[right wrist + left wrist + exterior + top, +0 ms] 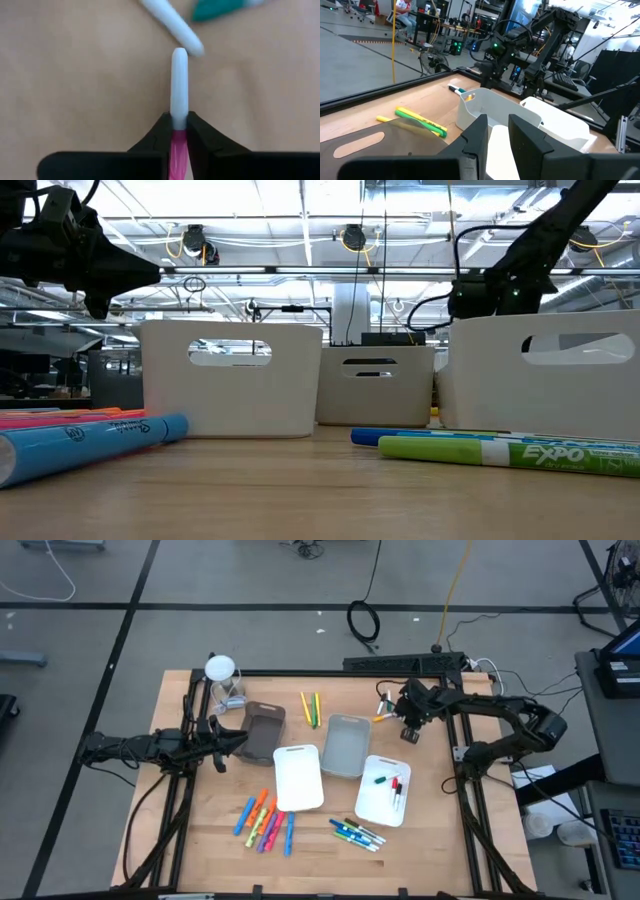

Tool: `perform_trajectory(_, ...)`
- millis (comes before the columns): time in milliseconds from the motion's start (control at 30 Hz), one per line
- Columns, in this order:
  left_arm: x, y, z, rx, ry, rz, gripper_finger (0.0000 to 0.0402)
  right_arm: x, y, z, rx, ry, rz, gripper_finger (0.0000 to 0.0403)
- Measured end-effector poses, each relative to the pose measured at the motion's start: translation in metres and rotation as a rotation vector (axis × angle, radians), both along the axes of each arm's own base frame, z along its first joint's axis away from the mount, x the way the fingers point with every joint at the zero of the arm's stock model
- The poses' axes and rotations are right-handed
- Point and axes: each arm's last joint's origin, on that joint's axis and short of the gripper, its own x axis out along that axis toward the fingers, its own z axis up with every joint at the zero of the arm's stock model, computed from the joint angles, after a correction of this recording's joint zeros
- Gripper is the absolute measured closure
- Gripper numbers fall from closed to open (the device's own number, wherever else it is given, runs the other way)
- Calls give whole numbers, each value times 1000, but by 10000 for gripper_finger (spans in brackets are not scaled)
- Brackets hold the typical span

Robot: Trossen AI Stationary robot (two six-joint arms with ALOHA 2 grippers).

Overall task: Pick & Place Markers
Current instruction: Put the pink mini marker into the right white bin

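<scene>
Marker (179, 75), slim white barrel, pink end, pinched in right tool (179, 131) over smooth wood table (75, 90).

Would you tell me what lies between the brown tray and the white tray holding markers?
In the high view, between the brown tray and the white tray holding markers lie an empty white tray and a grey tray.
</scene>
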Motion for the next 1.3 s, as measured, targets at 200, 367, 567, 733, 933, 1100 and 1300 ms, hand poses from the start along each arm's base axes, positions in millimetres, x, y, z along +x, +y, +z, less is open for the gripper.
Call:
perform_trajectory(200,0,0,0,0,-1,0,323,25,14,61,-46,-87,80,382)
perform_trajectory(367,0,0,0,0,-1,-1,323,44,55,106,20,-114,116,382)
perform_trajectory(567,0,0,0,0,-1,0,323,59,119,113,249,-145,133,383)
perform_trajectory(733,0,0,0,0,-1,0,323,68,160,111,370,-215,174,383)
perform_trajectory(933,0,0,0,0,-1,0,323,76,183,107,407,-223,194,382)
perform_trajectory(1100,0,0,0,0,-2,0,323,81,188,96,407,-179,192,341)
perform_trajectory(1300,0,0,0,0,-3,0,323,82,188,94,403,-174,200,284)
